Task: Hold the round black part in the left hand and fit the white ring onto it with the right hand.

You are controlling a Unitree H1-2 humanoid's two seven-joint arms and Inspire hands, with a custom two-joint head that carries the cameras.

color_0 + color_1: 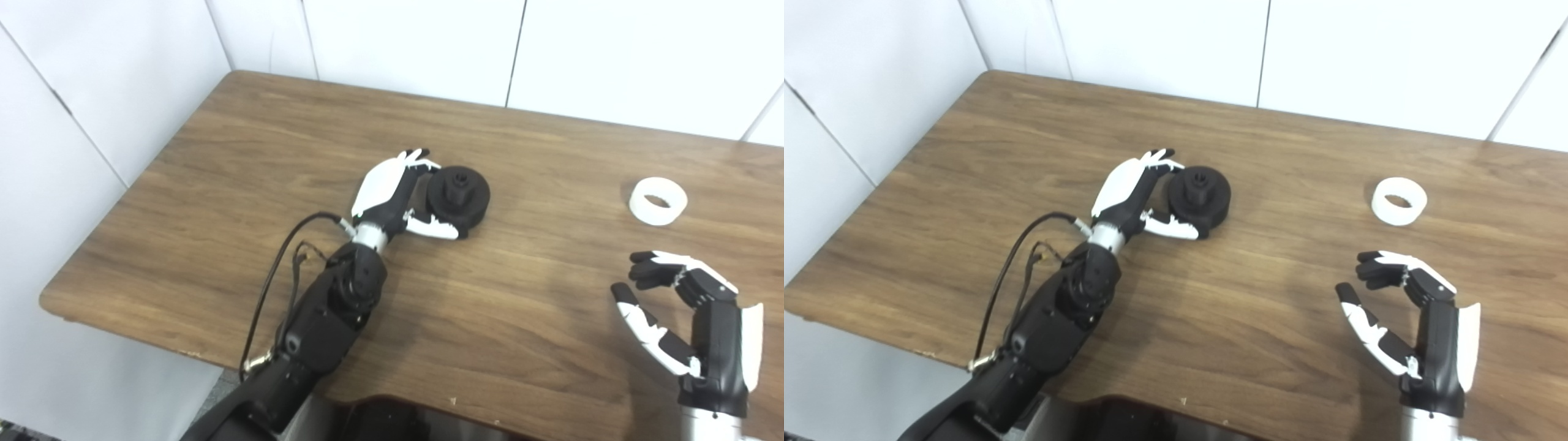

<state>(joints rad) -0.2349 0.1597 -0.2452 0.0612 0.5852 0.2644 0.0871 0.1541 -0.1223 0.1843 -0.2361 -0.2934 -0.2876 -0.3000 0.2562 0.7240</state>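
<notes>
The round black part [459, 195], a thick disc with a raised hub on top, rests on the wooden table [245, 184] near its middle. My left hand [392, 193] reaches it from the left. Its fingers [416, 160] lie against the part's back-left edge, and its thumb runs along the front edge, so the hand is closed around the part. The white ring [658, 200] lies flat at the right of the table. My right hand [680, 318] hovers well in front of the ring, palm facing left, fingers and thumb curved apart and holding nothing.
White wall panels [398, 43] stand behind the table and along its left side. A black cable [275, 269] loops off my left forearm. The table's front edge has a cut-out at the bottom middle.
</notes>
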